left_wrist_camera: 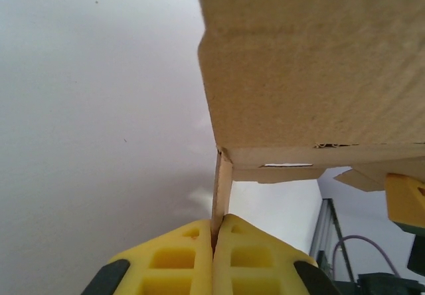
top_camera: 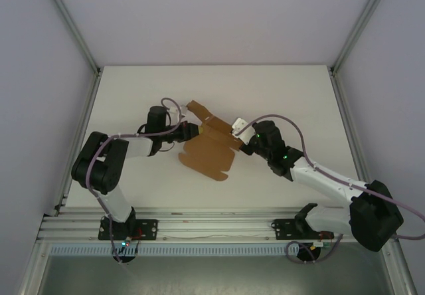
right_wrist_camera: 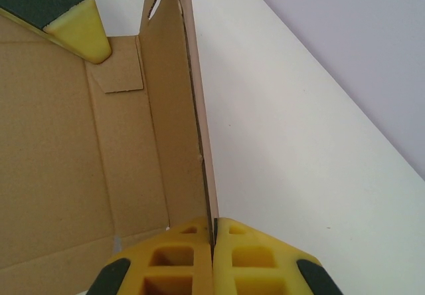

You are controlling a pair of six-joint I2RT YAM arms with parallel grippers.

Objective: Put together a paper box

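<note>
Left gripper [left_wrist_camera: 214,232]: clenched, yellow fingertips pressed together on a thin upright flap of the paper box [top_camera: 207,152], seen edge-on in the left wrist view. Right gripper [right_wrist_camera: 212,227]: likewise clamped, pinching the edge of a side panel that stood upright and ran away from the wrist camera. Held the box between both arms near the middle of the white table [top_camera: 285,96], left gripper at its left side, right gripper at its far right corner. Showed brown, creased panels partly folded up, one flap sticking out toward the back of the table, the broad panel tilted toward the near edge. Caught a yellow fingertip of the other gripper in each wrist view, just beside the cardboard. Could not tell whether the lower panel touched the tabletop.
</note>
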